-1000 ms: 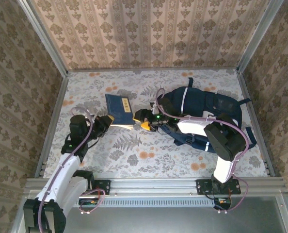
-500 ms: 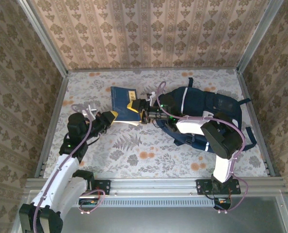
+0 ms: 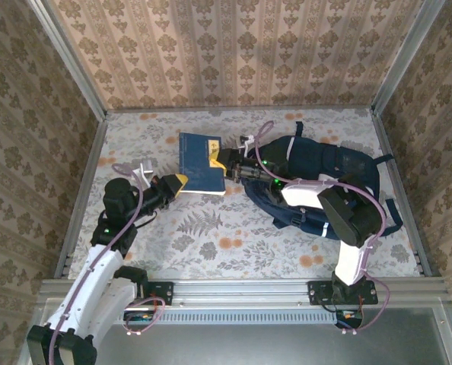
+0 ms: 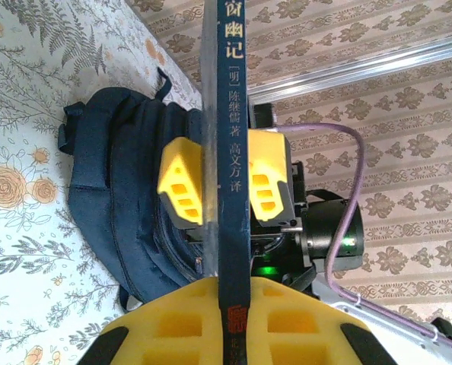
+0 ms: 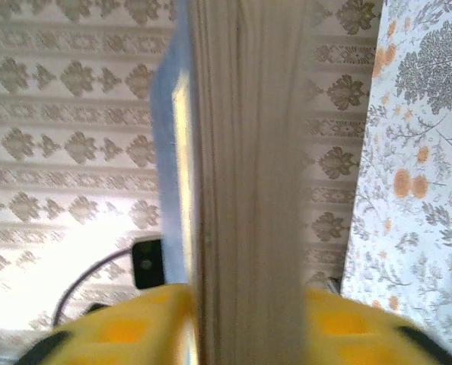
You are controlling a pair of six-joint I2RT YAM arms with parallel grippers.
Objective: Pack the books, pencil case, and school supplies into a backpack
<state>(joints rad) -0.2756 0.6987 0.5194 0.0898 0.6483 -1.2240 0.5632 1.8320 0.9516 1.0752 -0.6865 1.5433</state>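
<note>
A blue book with a yellow label (image 3: 200, 163) hangs above the table between both grippers. My left gripper (image 3: 173, 182) is shut on its near-left corner, and the dark spine with white characters (image 4: 233, 152) runs up between my yellow pads (image 4: 233, 304). My right gripper (image 3: 224, 162) is shut on its right edge; its yellow fingers (image 4: 269, 176) clamp the book from both sides. The page edge (image 5: 249, 190) sits between the right gripper's pads (image 5: 249, 319). The navy backpack (image 3: 325, 171) lies right of the book, under the right arm. The other books and the school supplies are out of view.
A floral cloth (image 3: 211, 236) covers the table, with free room at the front and left. Patterned walls and metal rails (image 3: 85, 182) close in the left, back and right sides. The backpack's straps (image 3: 389, 209) trail toward the right rail.
The right gripper shut on the book's right edge. The book, still held by the left gripper, rose and shifted toward the back right.
</note>
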